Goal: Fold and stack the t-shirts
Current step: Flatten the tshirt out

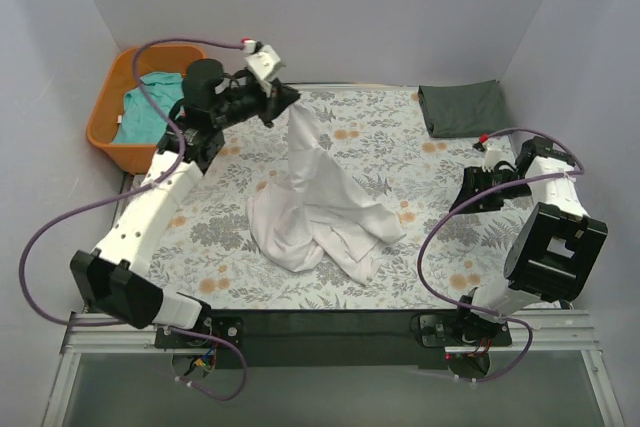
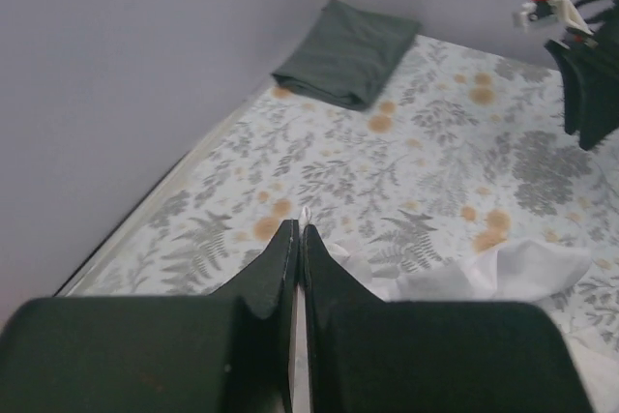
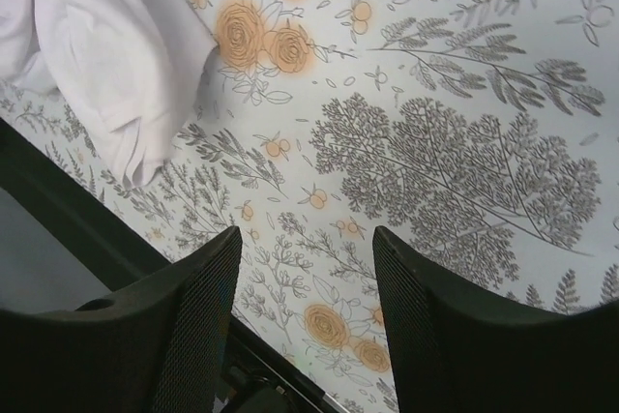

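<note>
Left gripper (image 1: 283, 99) pinches the white t-shirt (image 1: 318, 209) up, its bulk crumpled mid-table; right gripper (image 3: 305, 239) hangs spread over floral covering (image 1: 400, 137) near the right edge.

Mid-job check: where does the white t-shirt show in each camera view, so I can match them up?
Top external: the white t-shirt lies at the centre, one end lifted toward the far left by the left tool.
Left wrist: lower right, lying on the table.
Right wrist: upper left corner.
Shared landmark: the floral table covering lies under it in all three views.
</note>
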Robot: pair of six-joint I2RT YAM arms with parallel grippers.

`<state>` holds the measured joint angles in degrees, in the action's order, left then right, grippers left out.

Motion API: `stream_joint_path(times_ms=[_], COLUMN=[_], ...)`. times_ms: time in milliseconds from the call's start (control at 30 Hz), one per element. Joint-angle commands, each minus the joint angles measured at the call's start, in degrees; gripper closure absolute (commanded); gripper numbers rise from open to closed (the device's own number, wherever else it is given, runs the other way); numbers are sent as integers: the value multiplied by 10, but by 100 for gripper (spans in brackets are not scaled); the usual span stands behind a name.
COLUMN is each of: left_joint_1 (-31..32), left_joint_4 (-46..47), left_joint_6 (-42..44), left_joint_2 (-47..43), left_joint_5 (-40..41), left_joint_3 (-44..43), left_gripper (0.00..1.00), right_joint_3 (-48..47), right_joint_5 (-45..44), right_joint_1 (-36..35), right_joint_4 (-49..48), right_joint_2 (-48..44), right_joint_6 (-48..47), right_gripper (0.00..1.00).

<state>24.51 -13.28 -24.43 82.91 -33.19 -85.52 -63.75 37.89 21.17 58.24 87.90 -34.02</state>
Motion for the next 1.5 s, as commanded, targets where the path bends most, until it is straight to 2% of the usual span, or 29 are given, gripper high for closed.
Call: stream_joint_path(times_ms=[0, 33, 133, 333, 467, 667, 900, 1000, 1100, 1200, 1233, 1367, 1467], left_joint_1=[-58, -90, -126, -153, -165, -166, -169, -170, -173, -179, -182, -206, -233], left_joint_4=[-67, -70, -90, -85, -85, -84, -82, -81, -77, -71, -70, -71, -74], left_joint_6=[13, 17, 24, 23, 19, 17, 11, 10, 10, -3, -11, -76, -105], left_joint_2=[-33, -46, -71, -99, -107, -103, -90, -85, -83, -78, -75, -49, -33], left_joint_5=[0, 3, 11, 41, 39, 45, 53, 58, 64, 75, 81, 100, 110], left_joint_3=[51, 61, 104, 176, 185, 182, 176, 174, 178, 175, 170, 127, 78], left_gripper=[100, 100, 100, 100, 100, 100, 100, 100, 100, 100, 100, 100, 100], right_joint_3=[-18, -20, -30, -44, -48, -85, -111, -110, -108, -105, -104, -115, -156], right_joint_5=[25, 24, 16, -57, -102, -156, -180, -179, -184, -172, -165, -172, -185], right_joint_1=[-38, -49, -120, -228, -256, -276, -314, -324, -330, -331, -331, -324, -292], right_joint_4=[-25, -34, -65, -141, -186, -248, -257, -256, -252, -235, -231, -197, -180], right_joint_2=[10, 11, 25, 67, 97, 143, 192, 204, 214, 220, 211, 149, 89], right_joint_6=[20, 36, 62, 101, 125, 173, 179, 178, 178, 165, 162, 120, 105], right_gripper=[46, 44, 42, 41, 41, 46, 47, 52, 60, 82, 98, 99, 99])
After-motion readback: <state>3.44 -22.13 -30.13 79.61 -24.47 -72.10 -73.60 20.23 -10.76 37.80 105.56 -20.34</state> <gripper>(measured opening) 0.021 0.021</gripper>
